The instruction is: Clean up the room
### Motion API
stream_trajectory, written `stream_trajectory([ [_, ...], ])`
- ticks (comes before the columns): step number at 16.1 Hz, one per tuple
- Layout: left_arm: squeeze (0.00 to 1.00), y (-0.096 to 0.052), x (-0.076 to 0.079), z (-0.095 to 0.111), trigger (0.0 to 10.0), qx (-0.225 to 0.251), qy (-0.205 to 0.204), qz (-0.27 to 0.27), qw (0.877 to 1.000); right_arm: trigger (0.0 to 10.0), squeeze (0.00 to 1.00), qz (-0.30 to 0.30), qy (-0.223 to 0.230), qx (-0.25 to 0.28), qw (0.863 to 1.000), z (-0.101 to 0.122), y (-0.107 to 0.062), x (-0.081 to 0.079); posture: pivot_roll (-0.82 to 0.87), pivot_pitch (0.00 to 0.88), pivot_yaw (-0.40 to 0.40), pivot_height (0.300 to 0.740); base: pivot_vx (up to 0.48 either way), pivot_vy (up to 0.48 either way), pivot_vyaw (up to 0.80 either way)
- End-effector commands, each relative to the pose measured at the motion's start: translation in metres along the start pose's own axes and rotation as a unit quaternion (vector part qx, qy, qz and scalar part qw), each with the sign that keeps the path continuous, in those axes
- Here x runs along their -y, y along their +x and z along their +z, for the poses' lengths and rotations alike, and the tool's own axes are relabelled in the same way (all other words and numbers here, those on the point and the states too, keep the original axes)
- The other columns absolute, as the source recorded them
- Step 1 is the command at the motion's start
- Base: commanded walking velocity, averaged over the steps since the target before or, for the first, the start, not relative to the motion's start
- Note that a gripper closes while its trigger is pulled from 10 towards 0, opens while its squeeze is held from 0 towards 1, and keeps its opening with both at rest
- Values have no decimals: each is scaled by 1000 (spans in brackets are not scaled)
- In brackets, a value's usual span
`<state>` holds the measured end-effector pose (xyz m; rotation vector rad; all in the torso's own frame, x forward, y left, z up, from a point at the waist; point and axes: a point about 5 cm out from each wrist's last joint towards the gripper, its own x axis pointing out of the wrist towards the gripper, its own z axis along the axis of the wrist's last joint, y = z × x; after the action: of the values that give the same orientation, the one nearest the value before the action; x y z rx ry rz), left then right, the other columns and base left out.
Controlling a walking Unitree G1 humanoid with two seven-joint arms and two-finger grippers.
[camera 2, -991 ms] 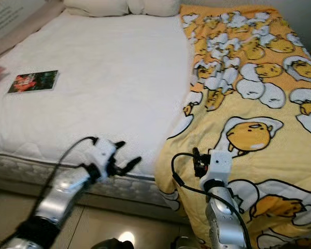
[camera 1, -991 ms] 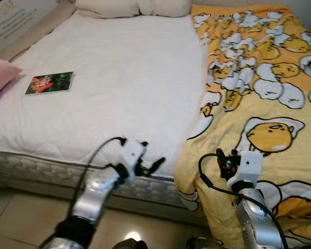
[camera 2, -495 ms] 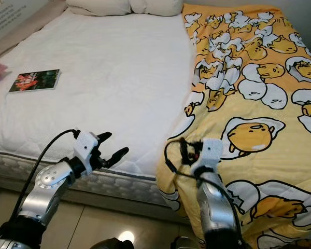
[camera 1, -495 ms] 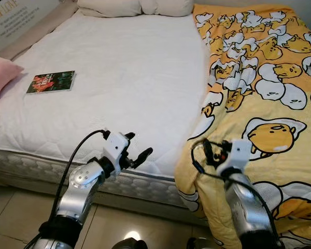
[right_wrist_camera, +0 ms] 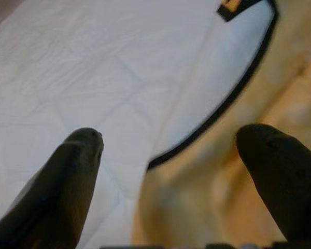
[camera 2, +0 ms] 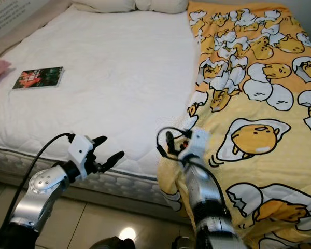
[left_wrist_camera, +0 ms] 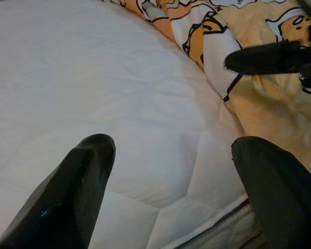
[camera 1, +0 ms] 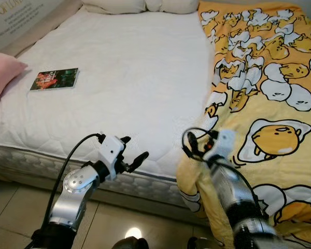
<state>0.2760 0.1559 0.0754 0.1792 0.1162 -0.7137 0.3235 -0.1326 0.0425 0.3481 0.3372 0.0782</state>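
Observation:
A yellow blanket (camera 1: 269,93) printed with egg cartoons covers the right half of a white mattress (camera 1: 129,78) and hangs over its front edge. My right gripper (right_wrist_camera: 171,135) is open at the blanket's black-trimmed inner edge (right_wrist_camera: 217,111), near the bed's front, just above the cloth. In the head view it sits at the blanket's front left corner (camera 1: 196,148). My left gripper (camera 1: 133,160) is open over the mattress front edge, left of the blanket, holding nothing. A small book (camera 1: 54,79) lies on the bare mattress at the left.
A pink pillow (camera 1: 2,72) rests at the bed's left edge and white pillows (camera 1: 140,5) lie at the head. A lettered panel (camera 1: 13,15) leans at the far left. Tiled floor (camera 1: 10,207) runs along the bed's front.
My right gripper has swung left and forward to the blanket's inner edge. My left gripper drew back a little to the left. The camera has shifted slightly.

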Motion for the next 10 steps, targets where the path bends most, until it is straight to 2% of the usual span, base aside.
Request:
stream_trajectory([
  [1,0,-5,-3,2,10000,-2,1,2,1000,10000,0,-11,7,-28,1000,-6,2,1,49,96,82,740,0,0,0],
  [2,0,-7,-3,2,10000,-5,1,4,1000,10000,0,-35,22,-51,998,-7,6,2,52,92,77,740,0,0,0],
  [3,0,-7,-3,2,10000,-5,1,4,1000,10000,0,-35,22,-51,998,-7,6,2,52,92,77,740,0,0,0],
  [5,0,-6,-2,2,10000,-8,-1,5,1000,10000,0,-48,39,-97,993,-21,6,-1,50,88,72,740,0,0,0],
  [6,0,-5,-1,2,10000,-7,-2,4,1000,9137,0,-53,41,-111,992,-26,5,-1,44,85,68,740,0,0,0],
  [7,0,-2,0,4,10000,-5,-4,2,1000,0,0,-66,46,-135,988,-35,3,0,39,86,66,740,0,0,0],
  [10,0,4,0,8,10000,-1,-5,0,1000,0,0,-72,43,-148,985,-41,0,2,24,88,66,740,0,0,0],
])
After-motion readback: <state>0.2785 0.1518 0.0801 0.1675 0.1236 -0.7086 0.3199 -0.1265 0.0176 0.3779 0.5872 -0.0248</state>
